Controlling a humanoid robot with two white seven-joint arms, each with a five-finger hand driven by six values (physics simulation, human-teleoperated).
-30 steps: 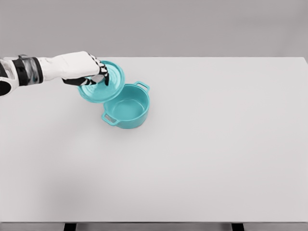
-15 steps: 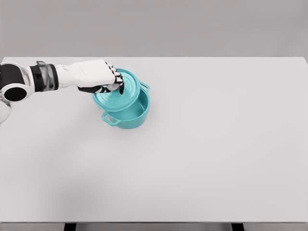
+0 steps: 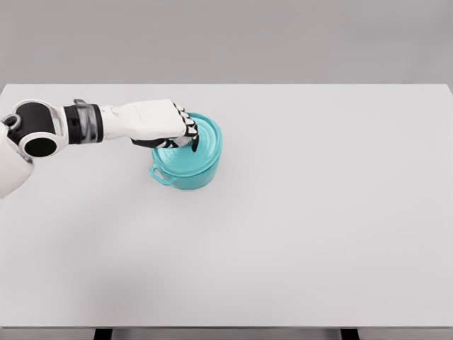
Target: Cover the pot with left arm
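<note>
A wide white table (image 3: 297,234) fills most of the head view, set against a plain grey backdrop. The left arm (image 3: 78,126) is extended across it from the picture's left edge, white with a black band at the wrist and a black round joint near the elbow. A teal pot (image 3: 185,173) is placed on the table's left half, toward the far edge, and a loop handle (image 3: 161,175) is seen on its near-left side. A teal lid (image 3: 204,145) is laid over the pot's mouth, covering it almost completely; whether it is fully seated on the rim cannot be told. The left hand (image 3: 159,124) is held over the lid's left part, palm down. Its fingers (image 3: 188,129) are curled downward and closed on something at the lid's top, presumably the knob, which is hidden beneath them. The dark fingertips are pressed against the lid's surface.
</note>
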